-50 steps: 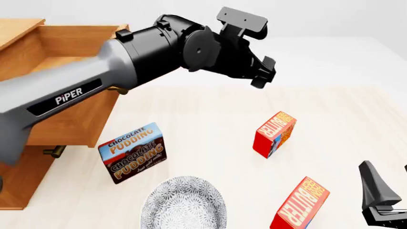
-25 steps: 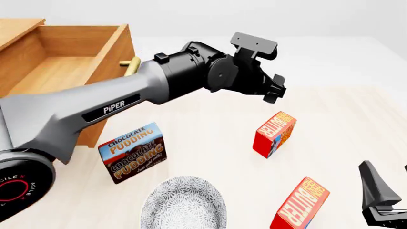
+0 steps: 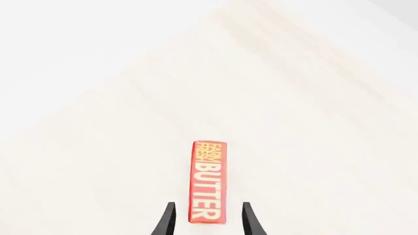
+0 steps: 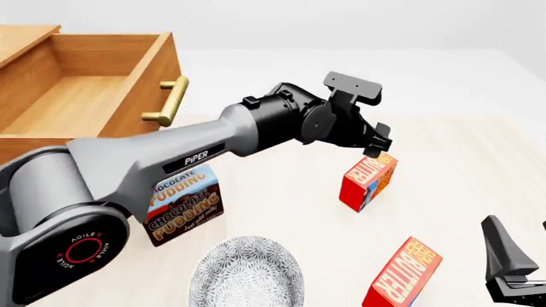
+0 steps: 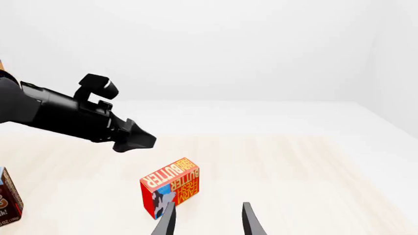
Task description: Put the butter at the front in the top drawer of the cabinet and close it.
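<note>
So in the left wrist view, the left tool [image 3: 206, 220] hangs with jaws apart over a red-and-orange butter carton [image 3: 209, 182]. Front view: honey-brown wooden top drawer [image 4: 94, 89] already open, nothing grabbed or stowed yet. Right wrist view: right tool [image 5: 206, 219] also open, idle.

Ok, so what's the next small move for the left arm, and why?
Probably lower the left gripper straight down. Its open fingers line up on either side of the small red-and-orange butter carton, but hang just above it, not touching. The honey-brown wooden top drawer already stands open, so grasping comes next.
</note>
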